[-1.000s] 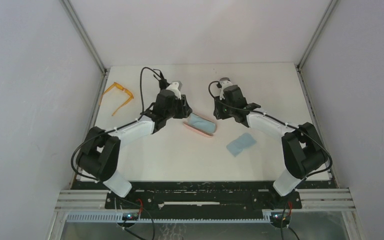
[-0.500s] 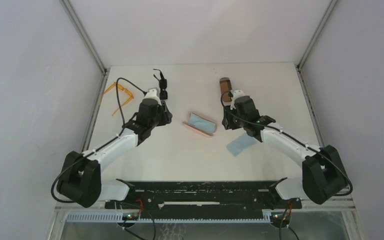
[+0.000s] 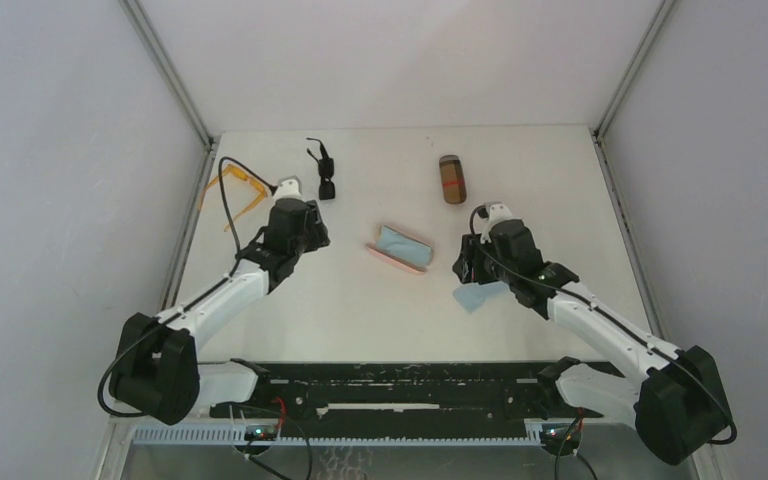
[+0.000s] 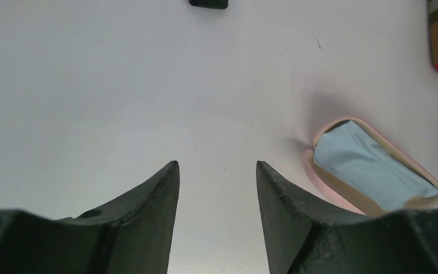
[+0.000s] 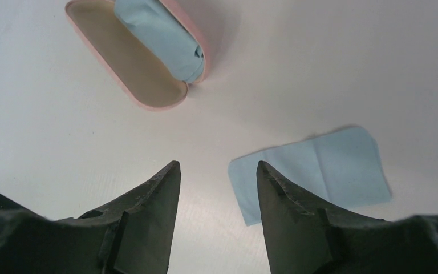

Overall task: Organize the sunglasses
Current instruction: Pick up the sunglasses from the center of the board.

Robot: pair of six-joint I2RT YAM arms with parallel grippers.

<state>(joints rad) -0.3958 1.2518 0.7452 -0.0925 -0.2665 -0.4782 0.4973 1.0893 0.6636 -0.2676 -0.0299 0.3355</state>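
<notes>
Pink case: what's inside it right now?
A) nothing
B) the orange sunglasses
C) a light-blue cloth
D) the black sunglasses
C: the open pink case holds a folded light-blue cloth, while the black sunglasses and the orange sunglasses lie apart from it on the table.

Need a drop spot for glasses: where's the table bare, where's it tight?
Bare: the near strip in front of the pink case and blue cloth; the far right corner beyond the brown case; the gap between the black sunglasses and that case. Crowded: far left, where the orange sunglasses lie close to the left tool.
</notes>
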